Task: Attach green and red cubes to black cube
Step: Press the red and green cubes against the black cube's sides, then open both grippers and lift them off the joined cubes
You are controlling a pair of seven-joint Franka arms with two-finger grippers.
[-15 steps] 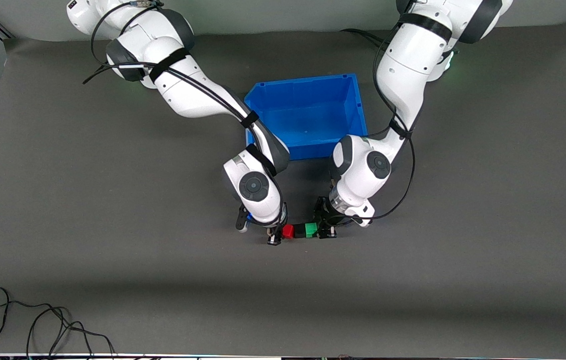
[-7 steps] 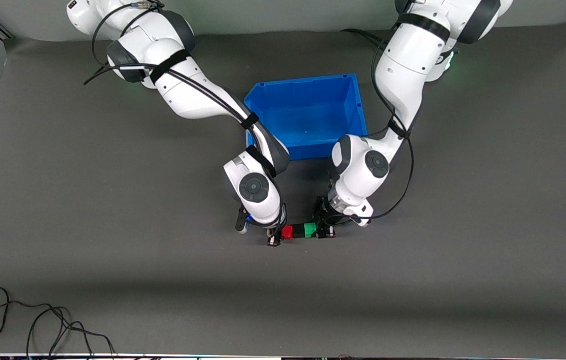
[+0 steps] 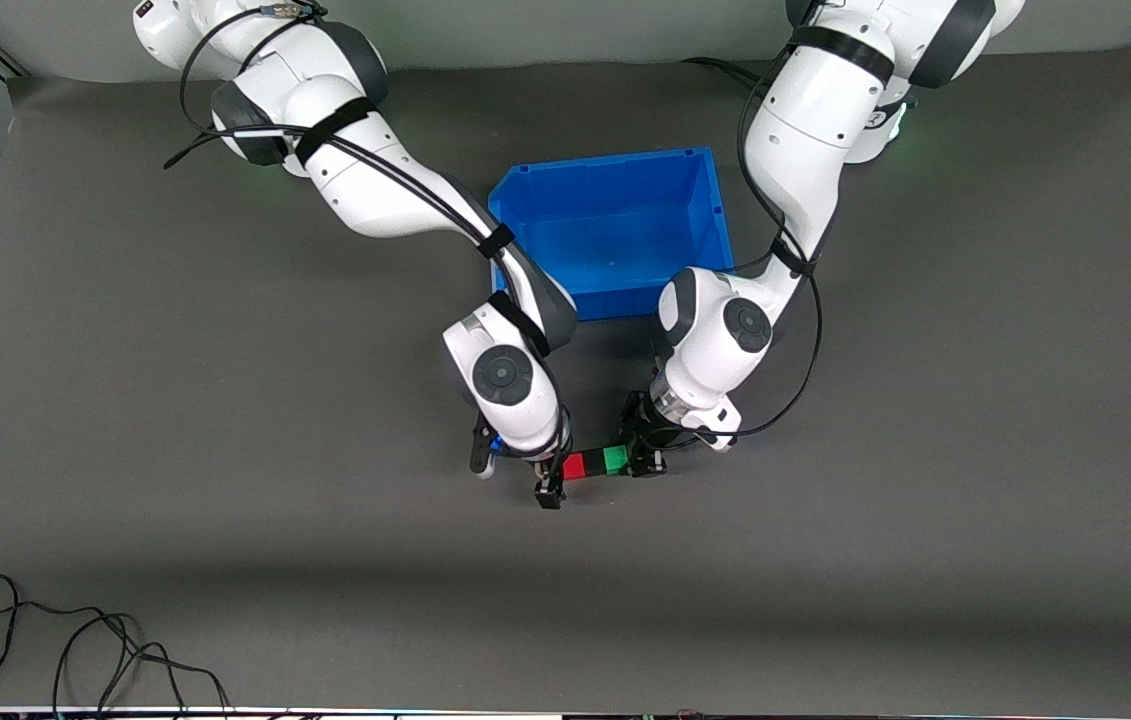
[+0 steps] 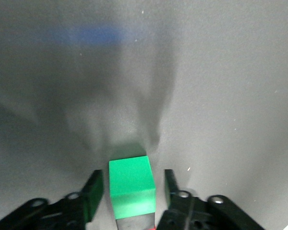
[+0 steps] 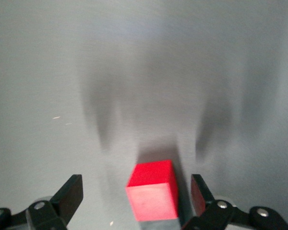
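A red cube (image 3: 574, 466), a black cube (image 3: 593, 465) and a green cube (image 3: 615, 459) stand in one touching row on the grey mat, nearer the front camera than the blue bin. My left gripper (image 3: 637, 452) is open, its fingers either side of the green cube (image 4: 130, 184) without touching it. A strip of the black cube (image 4: 134, 223) shows against the green one. My right gripper (image 3: 553, 472) is wide open around the red cube (image 5: 152, 194), clear of it. The black cube (image 5: 158, 225) shows against the red one.
An empty blue bin (image 3: 615, 232) stands just farther from the front camera than the cubes, between the two arms. A loose black cable (image 3: 75, 640) lies on the mat near its front edge on the right arm's side.
The green cube and my left gripper have hardly moved. My right gripper's fingers have spread wider.
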